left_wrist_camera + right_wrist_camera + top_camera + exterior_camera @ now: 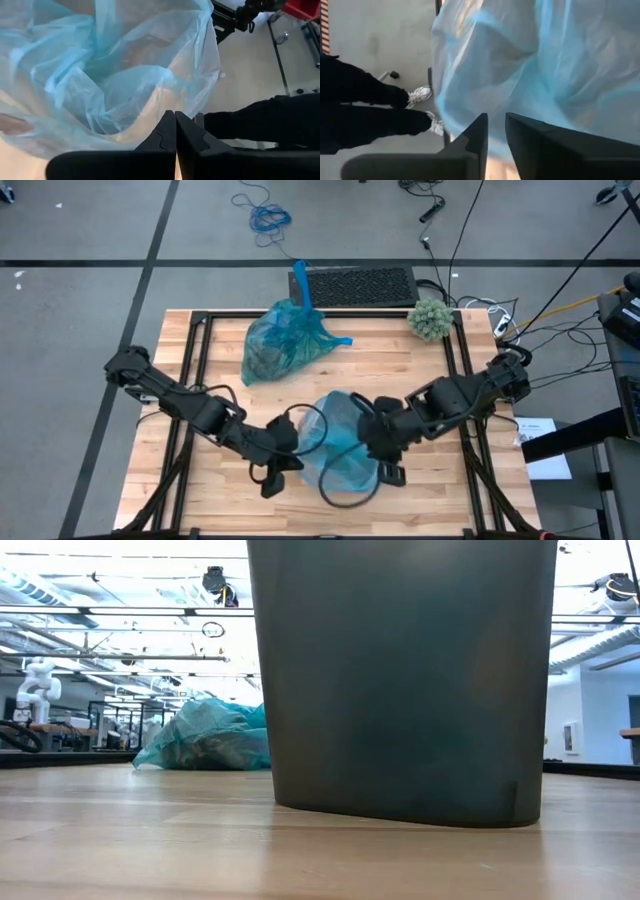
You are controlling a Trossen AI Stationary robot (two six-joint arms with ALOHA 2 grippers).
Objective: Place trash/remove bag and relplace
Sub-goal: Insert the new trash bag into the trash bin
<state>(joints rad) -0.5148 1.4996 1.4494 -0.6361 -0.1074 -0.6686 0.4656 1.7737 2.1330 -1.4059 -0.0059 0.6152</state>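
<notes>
A dark grey bin (pixel 400 680) stands on the table's near middle, its rim (pixel 350 498) hidden under the blue bag in the high view. A thin, pale blue bag (pixel 340 430) lies loosely over its mouth. My left gripper (pixel 292 448) is at the bag's left side, shut (pixel 175 114) on the film. My right gripper (pixel 378 442) is at the bag's right side. Its fingers (pixel 496 122) stand a narrow gap apart right at the film (pixel 545 65). A second, full blue bag (pixel 278 340) holding the trash lies on the far middle of the table, its neck tied. My left gripper pinches the fresh bag at its lower edge (pixel 192 111), between the tips of its two shut fingers. It comes slanting down from the table's left. One layer or several, I cannot tell. The film billows slack beyond the fingers. My right gripper: I cannot tell whether it touches the film.
A fuzzy grey-green ball (pixel 432 318) sits at the table's far right. A black mat (pixel 352 283) lies past the far edge. A person's dark legs and white shoes (pixel 422 94) stand on the floor beside the table. Black frame rails (pixel 195 370) run along both sides.
</notes>
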